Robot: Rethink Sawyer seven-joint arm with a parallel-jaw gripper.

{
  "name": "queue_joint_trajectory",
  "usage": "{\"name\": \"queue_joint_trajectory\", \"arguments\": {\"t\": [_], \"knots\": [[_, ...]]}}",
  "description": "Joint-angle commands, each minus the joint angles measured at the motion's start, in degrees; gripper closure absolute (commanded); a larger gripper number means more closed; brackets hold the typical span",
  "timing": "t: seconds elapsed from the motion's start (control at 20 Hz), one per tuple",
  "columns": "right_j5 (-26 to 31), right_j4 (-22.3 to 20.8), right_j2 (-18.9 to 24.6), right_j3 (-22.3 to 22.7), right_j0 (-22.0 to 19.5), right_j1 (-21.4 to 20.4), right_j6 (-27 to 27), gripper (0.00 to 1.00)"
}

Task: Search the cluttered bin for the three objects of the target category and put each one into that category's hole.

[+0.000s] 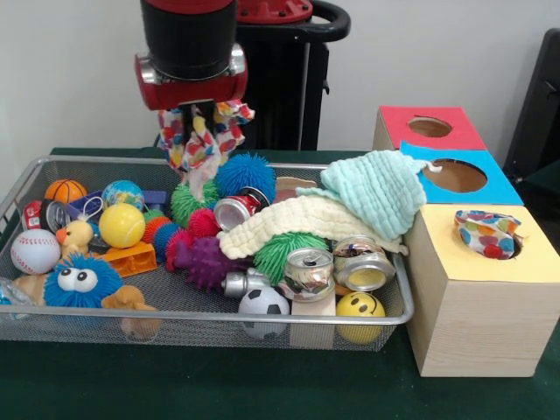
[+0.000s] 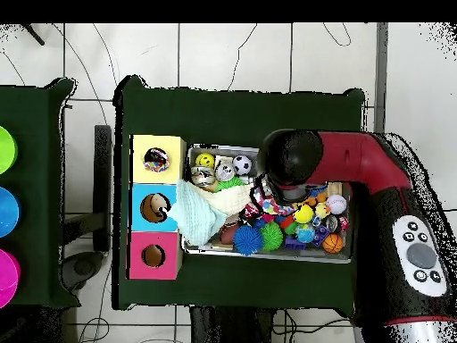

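Note:
The wire mesh bin [image 1: 17, 188] is full of toys; it also shows in the overhead view [image 2: 265, 253]. My gripper [image 1: 199, 118] hangs above the bin's back middle and is shut on a white dotted cloth [image 1: 201, 140], which dangles clear of the clutter. In the overhead view the arm hides the gripper, and an edge of the cloth [image 2: 265, 207] peeks out. A second dotted cloth [image 1: 486, 232] sits stuffed in the hole [image 1: 516, 245] of the yellow-faced box [image 1: 477, 332]; it also shows in the overhead view [image 2: 155, 161]. No third dotted cloth is visible.
A mint-green knit cloth [image 1: 376, 188] and a cream knit cloth [image 1: 302, 219] drape over the bin's right side. The blue-faced box [image 1: 459, 175] and red-faced box [image 1: 429, 127] stand behind the yellow one. Balls, spiky toys and cans [image 1: 306, 271] fill the bin.

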Motion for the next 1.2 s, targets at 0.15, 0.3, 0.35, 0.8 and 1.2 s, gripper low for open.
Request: {"name": "queue_joint_trajectory", "arguments": {"t": [0.15, 0.3, 0.35, 0.8, 1.2], "knots": [[1.37, 8.15, -4.95, -3.51, 4.97, 0.07, 22.04, 1.00], [0.51, 11.20, -6.29, -0.46, 7.09, -3.15, 24.83, 1.00], [0.77, 12.35, -6.73, 0.71, 7.74, -4.39, 25.62, 1.00], [-10.59, 20.65, -11.96, 11.96, 16.39, -8.45, 39.60, 1.00], [-16.83, 25.58, -15.76, 12.57, 23.88, -6.16, 49.26, 1.00]]}}
